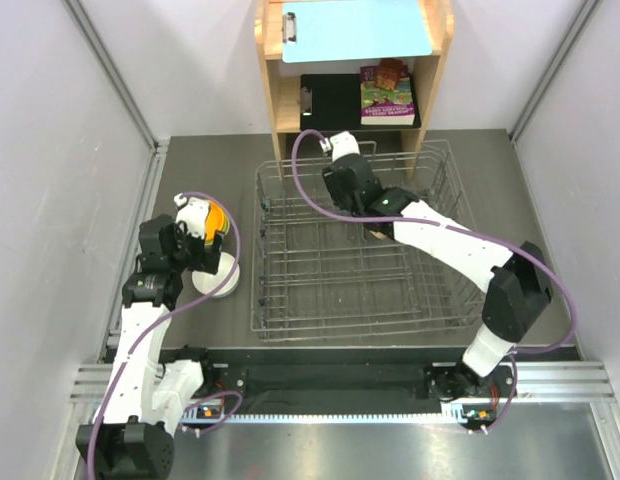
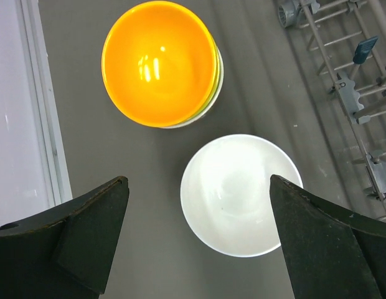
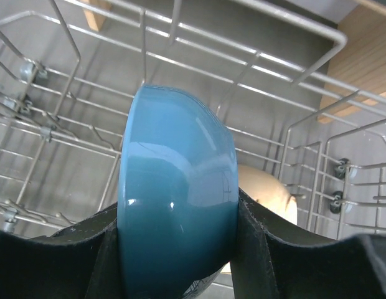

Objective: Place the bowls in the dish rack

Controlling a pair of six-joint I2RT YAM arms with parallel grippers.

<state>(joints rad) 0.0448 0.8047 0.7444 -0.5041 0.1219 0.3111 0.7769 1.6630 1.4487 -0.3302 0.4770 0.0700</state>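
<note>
An orange bowl (image 2: 159, 62) tops a stack, with a lime green rim (image 2: 217, 70) showing under it. A white bowl (image 2: 241, 194) sits alone on the table beside the stack. My left gripper (image 2: 198, 180) is open and empty above the white bowl; it hovers left of the dish rack (image 1: 445, 170) in the top view (image 1: 203, 252). My right gripper (image 3: 177, 218) is shut on a blue bowl (image 3: 177, 180), held on edge inside the rack (image 3: 180, 28) near its back. A beige bowl (image 3: 271, 193) stands in the rack just to the right of it. In the top view my right gripper (image 1: 352, 195) hides the blue bowl.
A wooden shelf unit (image 1: 275, 90) stands behind the rack, holding a blue clipboard (image 1: 355, 30) and a colourful book (image 1: 387, 92). White walls close in both sides. The rack's left edge (image 2: 361, 81) lies right of the white bowl.
</note>
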